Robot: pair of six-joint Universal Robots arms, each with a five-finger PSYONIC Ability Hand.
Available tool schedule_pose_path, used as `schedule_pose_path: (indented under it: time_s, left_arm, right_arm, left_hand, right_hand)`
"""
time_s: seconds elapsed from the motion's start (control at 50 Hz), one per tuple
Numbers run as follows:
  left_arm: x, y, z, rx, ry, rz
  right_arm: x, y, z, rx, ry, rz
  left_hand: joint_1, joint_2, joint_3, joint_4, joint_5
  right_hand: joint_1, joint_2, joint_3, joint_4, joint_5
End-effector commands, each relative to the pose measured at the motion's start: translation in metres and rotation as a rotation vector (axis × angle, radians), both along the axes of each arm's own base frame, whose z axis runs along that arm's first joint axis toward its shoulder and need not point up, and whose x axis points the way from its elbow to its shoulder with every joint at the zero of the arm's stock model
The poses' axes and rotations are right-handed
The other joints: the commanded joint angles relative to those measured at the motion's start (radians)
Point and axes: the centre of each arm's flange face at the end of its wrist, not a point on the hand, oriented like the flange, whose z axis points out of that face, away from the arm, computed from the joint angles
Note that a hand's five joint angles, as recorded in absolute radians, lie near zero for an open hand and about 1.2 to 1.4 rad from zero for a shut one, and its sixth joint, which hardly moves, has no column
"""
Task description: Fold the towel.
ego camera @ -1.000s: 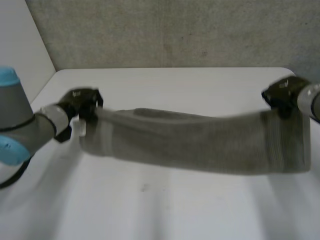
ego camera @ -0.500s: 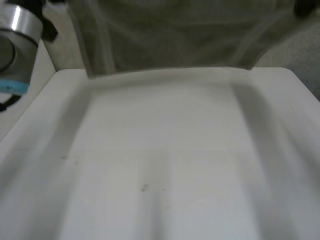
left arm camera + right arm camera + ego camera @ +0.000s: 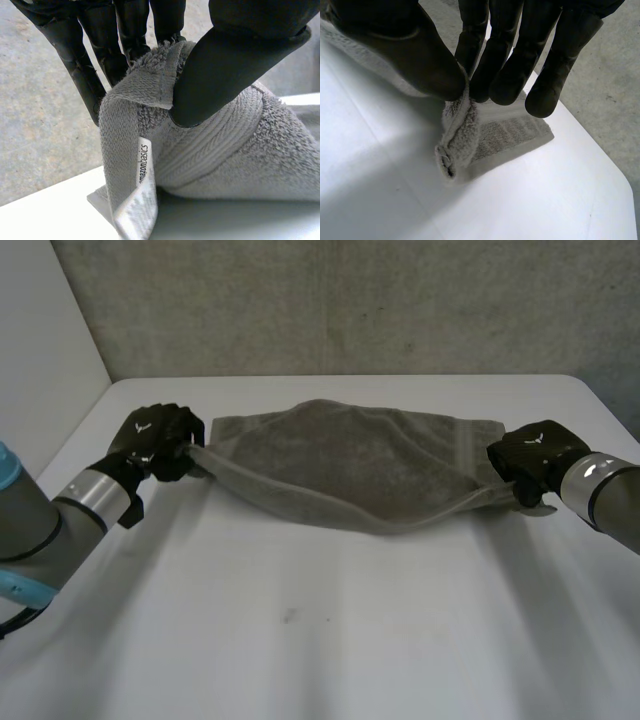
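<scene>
A grey towel [image 3: 350,455] lies spread across the far half of the white table [image 3: 320,640], its near edge lifted and sagging between the two hands. My left hand [image 3: 155,440] pinches the towel's left corner; in the left wrist view the thumb [image 3: 225,65] presses the folded hem of the towel [image 3: 215,150] against the fingers, a white label [image 3: 142,170] hanging below. My right hand [image 3: 530,455] pinches the right corner; in the right wrist view the thumb [image 3: 415,55] and fingers squeeze a bunched bit of towel [image 3: 462,135].
A grey concrete floor [image 3: 350,300] lies beyond the table's far edge, and a white wall [image 3: 40,360] stands at the left. The table's right edge [image 3: 610,400] runs close to my right hand.
A second ago the towel hung stretched between both hands; it swung up high and far, and now it lies spread on the far table with both hands low, holding its near edge.
</scene>
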Motion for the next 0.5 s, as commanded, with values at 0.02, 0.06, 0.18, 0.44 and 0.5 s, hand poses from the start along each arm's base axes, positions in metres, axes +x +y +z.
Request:
schedule_pose_path:
  time_s: [0.02, 0.06, 0.18, 0.44, 0.5]
  left_arm:
    - [0.011, 0.013, 0.007, 0.009, -0.013, 0.001]
    - [0.015, 0.017, 0.010, 0.015, -0.013, 0.012]
    - [0.034, 0.040, 0.021, 0.094, -0.022, 0.063]
    - [0.058, 0.116, 0.056, 0.140, -0.175, 0.002]
    - [0.059, 0.110, 0.055, 0.118, -0.179, -0.005]
  right_arm:
    - [-0.013, 0.013, 0.020, -0.030, -0.002, -0.031]
    - [-0.016, 0.016, 0.025, -0.038, -0.002, -0.039]
    - [-0.034, 0.041, 0.053, -0.062, 0.030, -0.075]
    - [-0.071, 0.092, 0.093, -0.081, 0.140, -0.061]
    - [-0.070, 0.088, 0.089, -0.072, 0.111, -0.016]
  left_hand:
    - [0.198, 0.178, 0.179, 0.176, 0.189]
    - [0.198, 0.178, 0.179, 0.176, 0.189]
    - [0.198, 0.178, 0.179, 0.176, 0.189]
    - [0.198, 0.178, 0.179, 0.176, 0.189]
    - [0.198, 0.178, 0.179, 0.176, 0.189]
  right_hand:
    - [0.065, 0.065, 0.057, 0.058, 0.049]
    - [0.065, 0.065, 0.057, 0.058, 0.049]
    - [0.065, 0.065, 0.057, 0.058, 0.049]
    - [0.065, 0.065, 0.057, 0.058, 0.049]
    - [0.065, 0.065, 0.057, 0.058, 0.049]
